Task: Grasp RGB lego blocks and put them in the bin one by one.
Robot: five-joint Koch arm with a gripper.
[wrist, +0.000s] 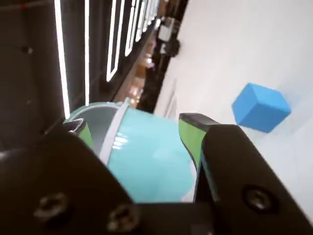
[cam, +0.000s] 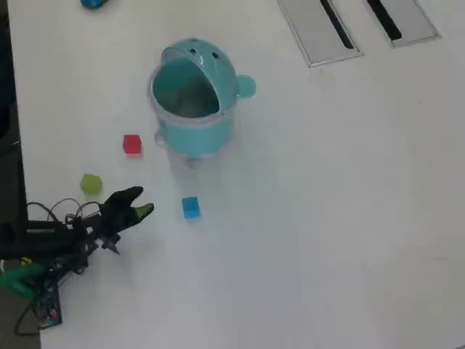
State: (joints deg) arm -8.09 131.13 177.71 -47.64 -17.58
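Closest to my wrist camera are the jaws (wrist: 132, 125), two black fingers with green pads filling the bottom of the frame; they stand spread with nothing between them, and through the gap I see the teal bin (wrist: 146, 156) just beyond. In the same view the blue block (wrist: 260, 106) sits at centre right on the white counter (wrist: 234, 44), apart from the right-hand finger. From the overhead view I have the arm (cam: 51, 240) lying along the lower left edge of the frame, its tip pointing toward the right, with the jaws (cam: 139, 203) hovering over bare counter. The blue block (cam: 190, 207) lies just right of the tips, not touching them. The green block (cam: 91, 183) is to the upper left of the jaws, and the red block (cam: 131, 144) is higher still, near the bin's left side. The bin (cam: 195, 102) stands in the upper middle of the frame, its lid tipped back and its inside looking empty as far as I can see. All three blocks rest on the counter (cam: 327, 218), outside the bin. Two grey slotted panels (cam: 356, 25) sit at the top right.
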